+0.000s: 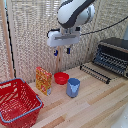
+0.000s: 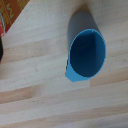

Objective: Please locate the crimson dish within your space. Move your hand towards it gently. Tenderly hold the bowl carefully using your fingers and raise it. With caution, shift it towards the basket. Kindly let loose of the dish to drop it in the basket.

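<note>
The crimson dish is a small red bowl that sits upright on the wooden table, between an orange box and a blue cup. My hand hangs well above the bowl with its dark fingers apart, open and empty. The basket, red slotted plastic with a blue-grey rim, stands at the front of the exterior view's left. The wrist view shows neither the bowl nor the basket. It shows mostly bare table, with the blue cup near the middle.
An orange box stands just beside the bowl, toward the basket. The blue cup stands close in front of the bowl. A toaster oven with its door down sits at the exterior view's right. A reed screen lines the back.
</note>
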